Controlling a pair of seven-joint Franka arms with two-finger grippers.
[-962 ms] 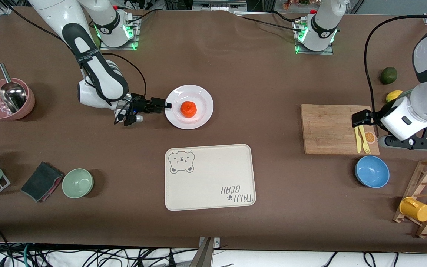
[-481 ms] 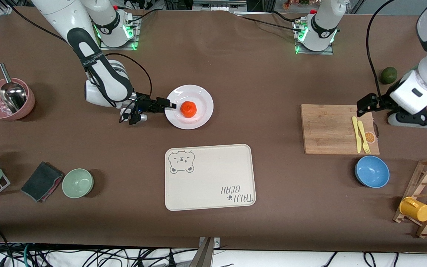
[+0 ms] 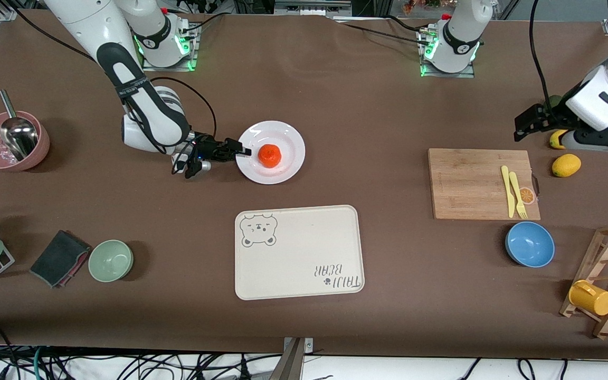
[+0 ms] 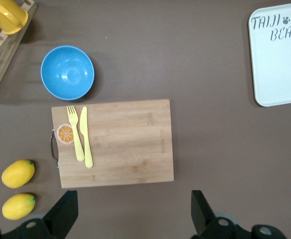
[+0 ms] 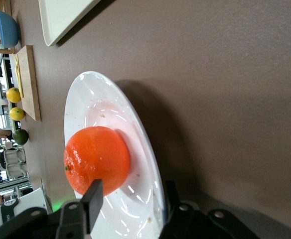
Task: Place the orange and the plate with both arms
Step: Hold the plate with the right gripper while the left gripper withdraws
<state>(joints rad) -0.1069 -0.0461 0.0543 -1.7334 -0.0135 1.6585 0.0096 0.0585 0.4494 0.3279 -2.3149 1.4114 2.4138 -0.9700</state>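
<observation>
Currently the plate (image 3: 272,152) sits on the table (image 3: 367,105), farther from the front camera than the cream tray (image 3: 298,252), which serves as the landmark. The orange (image 3: 269,154) rests on the plate, near its middle.

Right tool (image 3: 240,151): at the plate's rim on the side toward the right arm's end of the table. In the right wrist view one finger (image 5: 91,196) lies over the plate's upper face by the orange (image 5: 96,159), the other finger (image 5: 170,199) lies outside and below the rim, so the rim of the plate (image 5: 145,149) stands between them. Whether the fingers are already pressed on the rim, cannot tell.

Left tool (image 3: 528,120): up in the air over bare table, above the wooden board's edge toward the left arm's end. Its fingers stand wide apart and hold nothing; the left wrist view shows both fingertips (image 4: 66,209) with only table between them.

From the tray toward the left arm's end: wooden board (image 3: 481,182) carrying a yellow knife (image 3: 505,184) and fork (image 3: 518,192); blue bowl (image 3: 530,244) nearer the camera than the board; two lemons (image 3: 566,164) just beside the board.

From the tray toward the right arm's end: green bowl (image 3: 111,260).
</observation>
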